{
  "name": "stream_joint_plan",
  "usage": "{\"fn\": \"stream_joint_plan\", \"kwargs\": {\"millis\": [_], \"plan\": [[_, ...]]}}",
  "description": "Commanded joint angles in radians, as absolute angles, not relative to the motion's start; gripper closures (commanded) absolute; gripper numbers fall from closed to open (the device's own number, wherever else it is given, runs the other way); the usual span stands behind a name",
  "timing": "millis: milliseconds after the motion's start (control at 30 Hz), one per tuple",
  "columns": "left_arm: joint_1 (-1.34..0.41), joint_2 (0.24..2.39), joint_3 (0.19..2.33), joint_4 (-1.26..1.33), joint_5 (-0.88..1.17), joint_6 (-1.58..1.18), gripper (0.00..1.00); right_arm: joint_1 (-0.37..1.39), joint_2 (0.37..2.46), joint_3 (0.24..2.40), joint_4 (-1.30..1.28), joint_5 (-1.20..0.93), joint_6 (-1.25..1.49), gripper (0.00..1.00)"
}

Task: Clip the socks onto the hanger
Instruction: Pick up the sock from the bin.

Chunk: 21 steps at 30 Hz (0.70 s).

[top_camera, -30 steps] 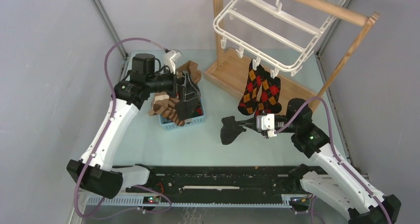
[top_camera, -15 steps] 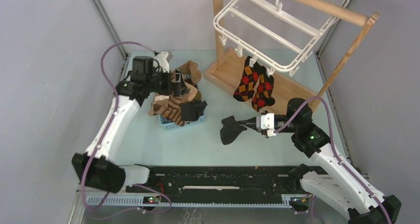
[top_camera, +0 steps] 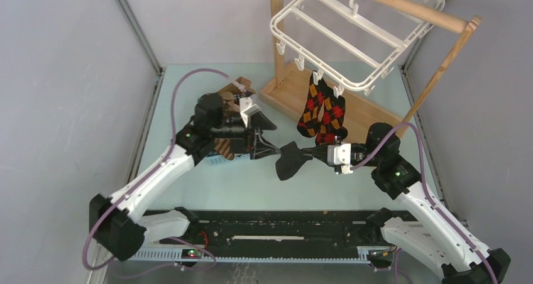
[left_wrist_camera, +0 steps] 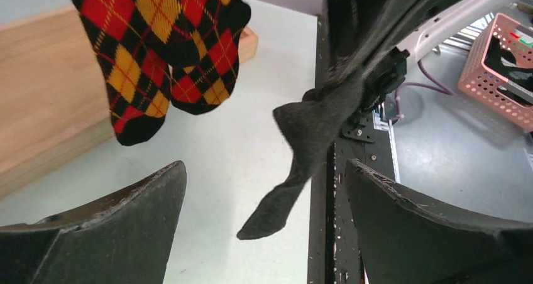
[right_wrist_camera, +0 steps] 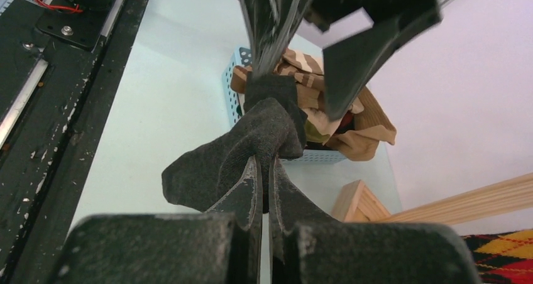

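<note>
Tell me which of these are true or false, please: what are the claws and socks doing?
1. The right claw is shut on a black sock. True.
2. The left claw is shut too. False: it is wide open, right by that sock.
3. Two argyle socks hang from the hanger. True.
4. The black sock is clipped to the hanger. False: it dangles from the right claw.
5. The basket is empty. False: brown socks fill it.
</note>
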<state>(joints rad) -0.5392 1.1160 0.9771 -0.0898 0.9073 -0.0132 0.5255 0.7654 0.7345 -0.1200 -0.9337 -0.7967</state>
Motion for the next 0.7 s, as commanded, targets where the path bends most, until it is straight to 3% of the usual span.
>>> {"fn": "stream_joint_plan", "kwargs": {"millis": [0,167,367,433,500,533,667], "plan": [[-0.568,1.203,0.993,-0.017,0.946,0.020,0.00,0.539,0.763,0.788,-0.105,-0.930,-0.844,1.00],[-0.589,1.263,1.010,-0.007,1.069,-0.037,0.01,0.550,0.775,0.793,-0.109,-0.906,-0.865,1.00],[-0.602,1.288,1.011,-0.004,1.165,-0.073,0.10,0.564,0.793,0.793,-0.101,-0.884,-0.889,1.00],[-0.606,1.301,1.024,-0.005,1.194,-0.087,0.24,0.571,0.800,0.793,-0.101,-0.876,-0.896,1.00],[-0.607,1.325,1.043,-0.003,1.231,-0.119,0.52,0.576,0.804,0.793,-0.095,-0.869,-0.899,1.00],[-0.607,1.338,1.052,-0.004,1.240,-0.136,0.60,0.577,0.806,0.793,-0.094,-0.866,-0.899,1.00],[-0.606,1.359,1.077,-0.061,1.196,-0.100,0.83,0.581,0.806,0.796,-0.107,-0.870,-0.904,1.00]]}}
